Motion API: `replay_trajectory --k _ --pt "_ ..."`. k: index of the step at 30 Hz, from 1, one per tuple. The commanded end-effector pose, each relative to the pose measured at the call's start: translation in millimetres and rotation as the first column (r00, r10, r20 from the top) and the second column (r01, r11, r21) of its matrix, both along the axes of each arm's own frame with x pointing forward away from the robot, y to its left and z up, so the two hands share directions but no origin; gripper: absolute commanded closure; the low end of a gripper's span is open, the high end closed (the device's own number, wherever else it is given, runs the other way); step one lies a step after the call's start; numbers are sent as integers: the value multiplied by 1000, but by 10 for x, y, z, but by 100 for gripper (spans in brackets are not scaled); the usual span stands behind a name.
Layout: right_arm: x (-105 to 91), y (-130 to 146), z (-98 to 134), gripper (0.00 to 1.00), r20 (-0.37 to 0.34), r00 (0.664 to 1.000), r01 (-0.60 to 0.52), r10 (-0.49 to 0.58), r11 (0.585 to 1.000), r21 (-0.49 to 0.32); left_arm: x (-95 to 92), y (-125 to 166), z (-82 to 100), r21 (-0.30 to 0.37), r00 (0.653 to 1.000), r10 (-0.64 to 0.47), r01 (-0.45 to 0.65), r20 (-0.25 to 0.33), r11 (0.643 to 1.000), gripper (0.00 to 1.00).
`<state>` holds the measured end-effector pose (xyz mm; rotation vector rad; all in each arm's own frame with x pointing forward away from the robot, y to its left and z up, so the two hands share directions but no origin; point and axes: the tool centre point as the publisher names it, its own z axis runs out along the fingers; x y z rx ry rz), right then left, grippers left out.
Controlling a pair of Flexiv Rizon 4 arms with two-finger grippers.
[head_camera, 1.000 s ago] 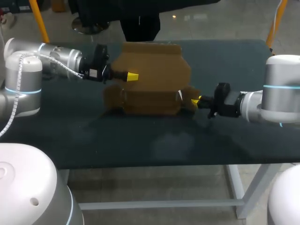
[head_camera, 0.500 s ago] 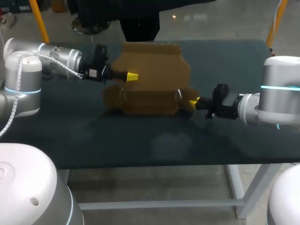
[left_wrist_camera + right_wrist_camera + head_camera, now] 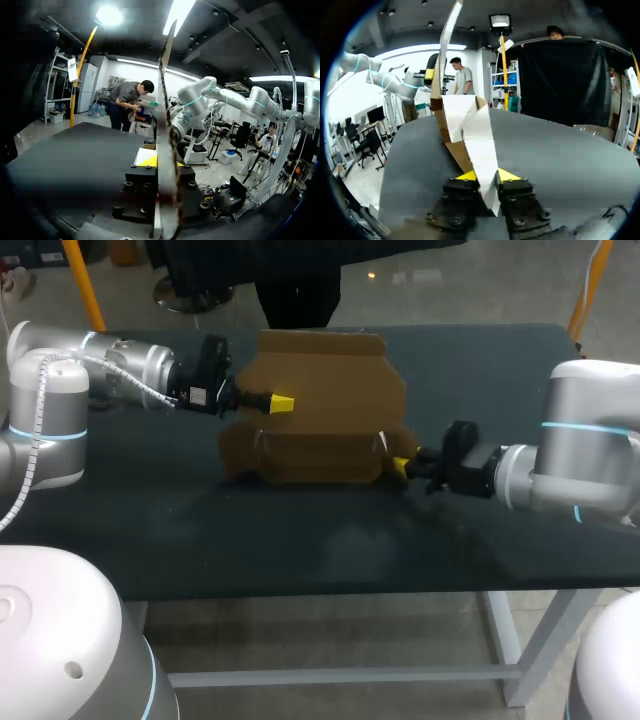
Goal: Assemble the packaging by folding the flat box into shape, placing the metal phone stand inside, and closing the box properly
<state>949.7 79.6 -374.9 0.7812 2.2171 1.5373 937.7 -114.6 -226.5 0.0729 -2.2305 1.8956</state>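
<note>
The box point(image 3: 167, 125) is standing edge-on in the left gripper point(image 3: 162, 161), covering most of its far yellow tip and running out of sight under the gripper body. From the head view the right gripper point(image 3: 402, 466) is showing plainly at the right side flap of the box. The left arm point(image 3: 120, 365) and right arm point(image 3: 585, 455) are getting cut off at the sides.

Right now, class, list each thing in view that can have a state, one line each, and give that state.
cardboard box: not yet formed into shape, not closed, gripped at one side.
left arm: jaws shut on the edge of a box panel.
right arm: jaws opening around a side flap of the box.
metal phone stand: not in view.
</note>
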Motion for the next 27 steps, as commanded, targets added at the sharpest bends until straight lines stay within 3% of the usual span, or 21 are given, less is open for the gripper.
replay_trajectory --k 1,13,27 --pt "-24 118 -23 73 4 1000 31 -30 999 -10 4 -13 -24 0 1000 -3 3 -1 1000 100" --pt "-88 215 -38 72 -17 998 52 -52 999 11 4 -13 -24 0 1000 -3 3 -1 1000 100" --pt "-259 228 -141 63 -96 976 193 -193 981 -16 4 -13 -24 0 1000 -3 3 -1 1000 100"
